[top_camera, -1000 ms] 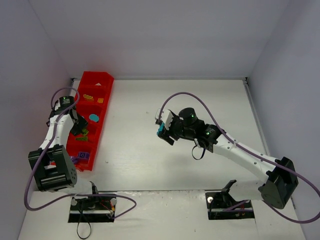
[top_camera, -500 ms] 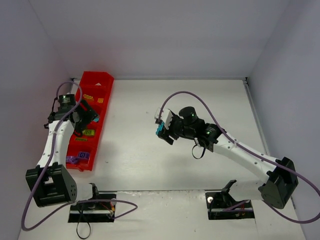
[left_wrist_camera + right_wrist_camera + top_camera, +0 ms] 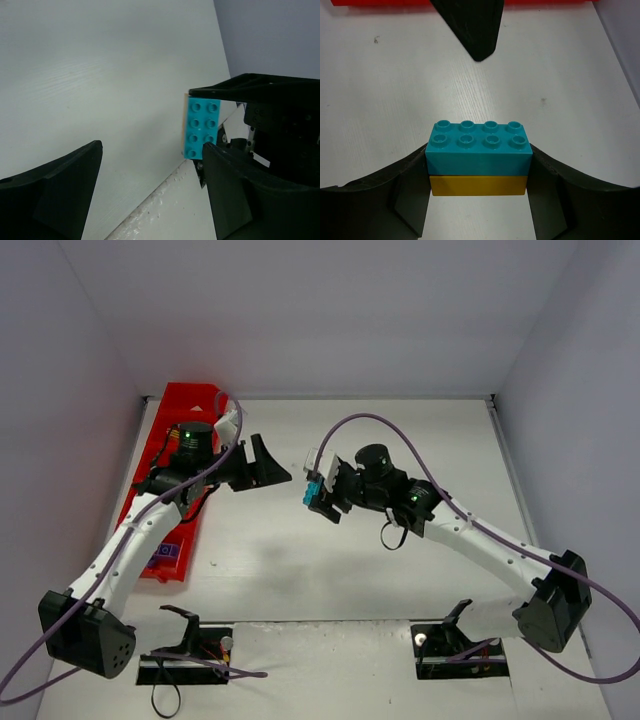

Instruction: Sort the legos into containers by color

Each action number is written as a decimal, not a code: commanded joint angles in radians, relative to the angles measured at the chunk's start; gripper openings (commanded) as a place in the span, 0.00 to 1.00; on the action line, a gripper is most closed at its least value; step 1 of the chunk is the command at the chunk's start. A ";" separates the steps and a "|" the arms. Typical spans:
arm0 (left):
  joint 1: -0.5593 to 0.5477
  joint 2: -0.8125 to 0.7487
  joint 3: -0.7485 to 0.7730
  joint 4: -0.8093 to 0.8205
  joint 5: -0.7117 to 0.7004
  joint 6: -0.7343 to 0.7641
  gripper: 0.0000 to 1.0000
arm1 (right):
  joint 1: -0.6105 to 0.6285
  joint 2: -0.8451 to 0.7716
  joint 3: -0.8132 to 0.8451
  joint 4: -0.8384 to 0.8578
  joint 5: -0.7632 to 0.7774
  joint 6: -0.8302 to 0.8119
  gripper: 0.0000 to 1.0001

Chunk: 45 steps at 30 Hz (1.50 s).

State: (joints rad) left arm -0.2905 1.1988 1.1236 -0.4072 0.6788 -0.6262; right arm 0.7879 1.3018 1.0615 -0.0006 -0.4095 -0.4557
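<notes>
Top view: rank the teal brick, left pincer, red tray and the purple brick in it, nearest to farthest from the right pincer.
1. Teal brick, clamped in the right pincer itself.
2. Left pincer, open, just to its left.
3. Red tray, farther left.
4. Purple brick, in the tray's near-end compartment.

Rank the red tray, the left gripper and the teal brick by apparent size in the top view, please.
1. red tray
2. left gripper (raised toward the camera, which may flatter it)
3. teal brick
</notes>
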 commanded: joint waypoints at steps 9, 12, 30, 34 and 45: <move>-0.150 0.048 0.090 0.090 0.061 0.037 0.74 | 0.034 0.020 0.075 0.063 -0.025 -0.014 0.01; -0.162 0.073 0.088 0.084 0.053 0.042 0.74 | 0.040 0.022 0.080 0.063 -0.018 -0.017 0.01; -0.202 0.130 0.117 0.096 0.033 0.045 0.18 | 0.053 0.037 0.065 0.063 0.047 -0.020 0.11; -0.200 0.130 0.114 0.094 0.042 0.049 0.12 | 0.048 0.034 0.052 0.063 0.067 -0.018 0.61; -0.197 0.119 0.120 0.107 0.068 0.059 0.12 | 0.036 0.022 0.014 0.062 0.069 -0.014 0.95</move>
State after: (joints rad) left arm -0.4942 1.3510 1.1934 -0.3611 0.7124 -0.5858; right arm 0.8299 1.3430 1.0740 -0.0029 -0.3473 -0.4725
